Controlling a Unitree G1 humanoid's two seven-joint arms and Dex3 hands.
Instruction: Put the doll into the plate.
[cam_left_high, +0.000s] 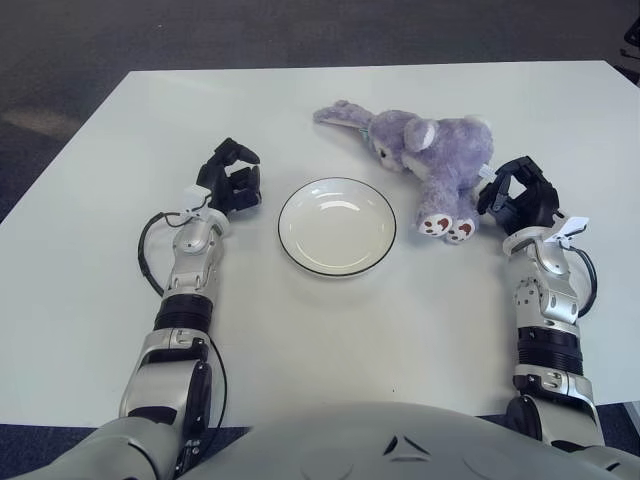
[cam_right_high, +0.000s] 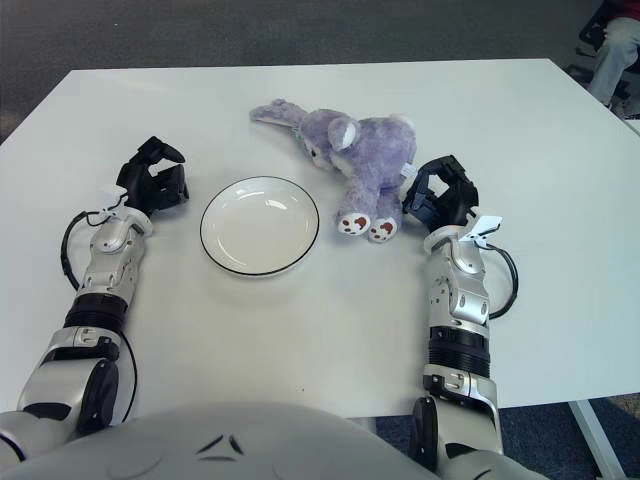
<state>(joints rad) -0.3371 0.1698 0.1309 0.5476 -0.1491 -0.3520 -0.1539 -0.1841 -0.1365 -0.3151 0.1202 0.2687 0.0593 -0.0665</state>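
A purple plush doll (cam_left_high: 435, 155) with long ears lies on its side on the white table, just right of and behind the white plate (cam_left_high: 337, 226). The plate has a dark rim and holds nothing. My right hand (cam_left_high: 518, 197) sits right beside the doll's hind end, its black fingers curled and close to the plush but not gripping it. My left hand (cam_left_high: 232, 178) shows left of the plate, fingers curled around nothing.
The white table (cam_left_high: 320, 330) spreads under everything, with dark carpet beyond its far edge. A person's leg (cam_right_high: 615, 55) shows at the top right corner, off the table.
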